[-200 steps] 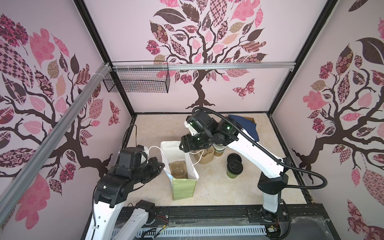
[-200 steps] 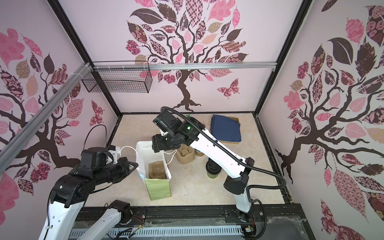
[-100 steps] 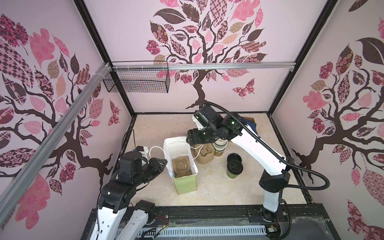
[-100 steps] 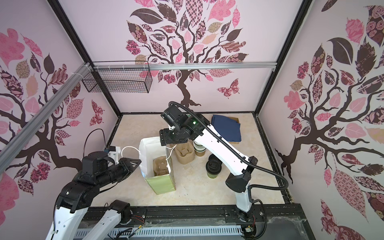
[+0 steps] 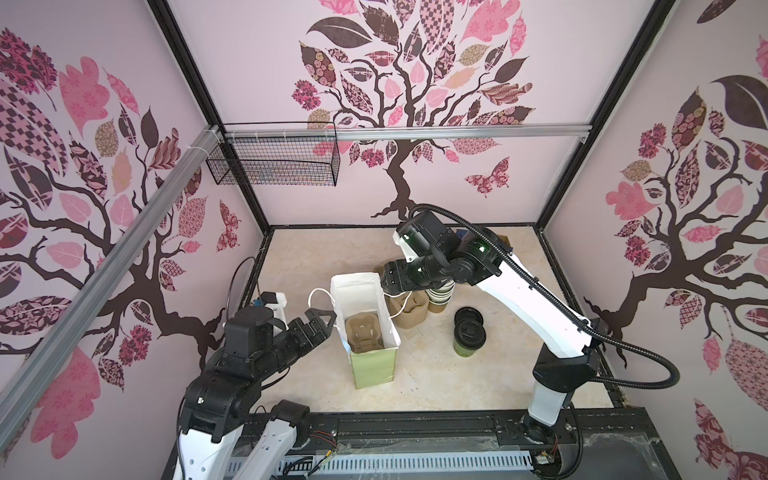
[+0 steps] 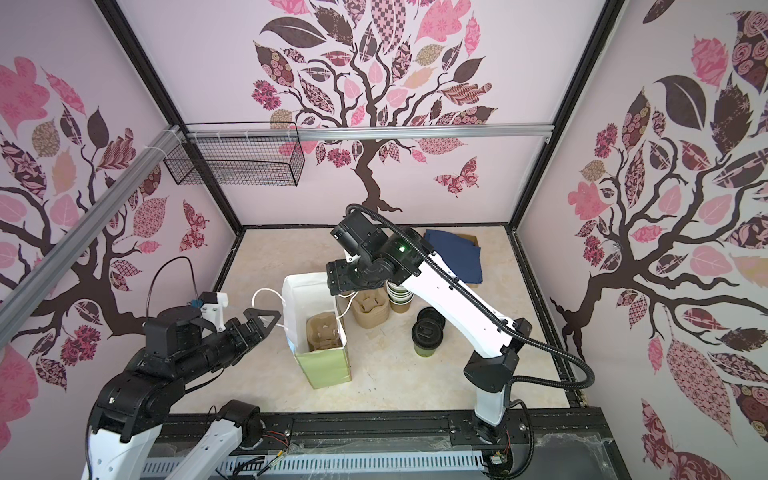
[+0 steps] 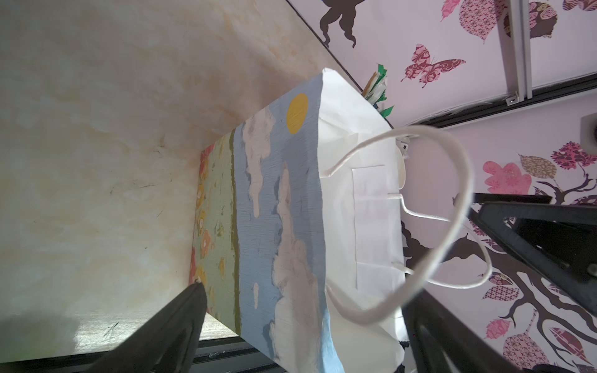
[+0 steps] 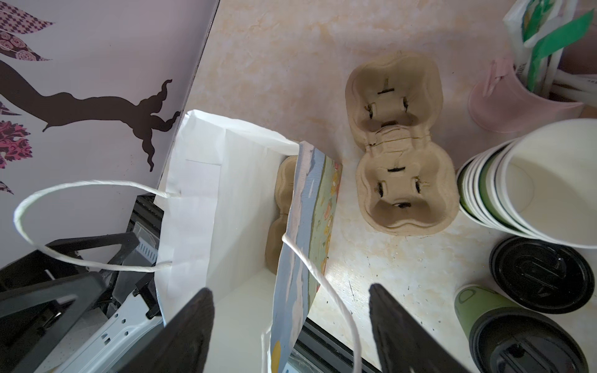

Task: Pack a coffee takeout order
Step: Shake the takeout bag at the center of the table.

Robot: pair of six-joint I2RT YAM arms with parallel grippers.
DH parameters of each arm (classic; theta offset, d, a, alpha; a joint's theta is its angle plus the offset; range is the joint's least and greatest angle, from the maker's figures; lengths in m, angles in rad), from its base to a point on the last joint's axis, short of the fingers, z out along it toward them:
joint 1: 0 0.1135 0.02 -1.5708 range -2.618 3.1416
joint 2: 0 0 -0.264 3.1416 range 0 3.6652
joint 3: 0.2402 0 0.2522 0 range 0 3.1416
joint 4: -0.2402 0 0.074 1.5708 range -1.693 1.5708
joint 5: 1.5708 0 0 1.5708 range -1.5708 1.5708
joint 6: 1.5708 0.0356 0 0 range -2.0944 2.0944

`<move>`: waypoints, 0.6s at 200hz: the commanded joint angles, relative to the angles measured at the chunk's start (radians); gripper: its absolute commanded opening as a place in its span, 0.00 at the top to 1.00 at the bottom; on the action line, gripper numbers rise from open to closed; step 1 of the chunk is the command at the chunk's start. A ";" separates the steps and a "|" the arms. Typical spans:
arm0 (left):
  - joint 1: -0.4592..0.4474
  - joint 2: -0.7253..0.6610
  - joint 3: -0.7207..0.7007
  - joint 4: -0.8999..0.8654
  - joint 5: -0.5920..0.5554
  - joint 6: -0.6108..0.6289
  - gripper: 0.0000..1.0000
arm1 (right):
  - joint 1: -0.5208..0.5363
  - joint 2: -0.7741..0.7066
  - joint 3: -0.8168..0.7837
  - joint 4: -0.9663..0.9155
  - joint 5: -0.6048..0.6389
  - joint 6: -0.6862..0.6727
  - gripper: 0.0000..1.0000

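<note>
Bag [image 5: 374, 370] stands open mid-table. Left gripper [image 5: 322, 322] sits beside bag's handle, jaws spread wide, gripping nothing. Right gripper [image 8: 289, 289] hangs over bag's rim, jaws apart, also empty. Napkin [image 6: 455, 257] lies at back, unpacked. Carrier [image 5: 365, 330] sits at bag's bottom. Lidded cup [image 5: 469, 338] stands upright on table, right arm's side. Carrier step looks done. Cup likely next: needs grasp below lid, kept upright, lowered straight into carrier well.

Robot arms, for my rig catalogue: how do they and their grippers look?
White links, black joints. The right arm carries a ribbed black hose and green lights; the left arm a black cable. The left gripper and right gripper have black pointed fingers.
</note>
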 commanded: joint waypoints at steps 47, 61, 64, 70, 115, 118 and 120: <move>-0.001 0.093 0.386 -0.267 -0.294 0.114 0.02 | -0.044 -0.156 -0.038 -0.097 0.146 -0.006 0.22; 0.000 0.122 0.451 -0.310 -0.395 0.116 0.02 | -0.051 -0.215 -0.103 -0.143 0.208 -0.006 0.22; 0.000 0.129 0.460 -0.316 -0.411 0.117 0.02 | -0.054 -0.229 -0.128 -0.151 0.219 -0.004 0.21; 0.000 0.139 0.480 -0.329 -0.449 0.106 0.02 | -0.063 -0.262 -0.179 -0.165 0.236 0.004 0.21; 0.000 0.127 0.433 -0.276 -0.504 0.077 0.02 | -0.104 -0.543 -0.693 -0.174 0.277 0.121 0.21; 0.000 0.121 0.423 -0.271 -0.504 0.073 0.02 | -0.105 -0.558 -0.726 -0.171 0.273 0.132 0.21; 0.000 0.118 0.417 -0.268 -0.504 0.071 0.02 | -0.105 -0.569 -0.746 -0.168 0.270 0.139 0.21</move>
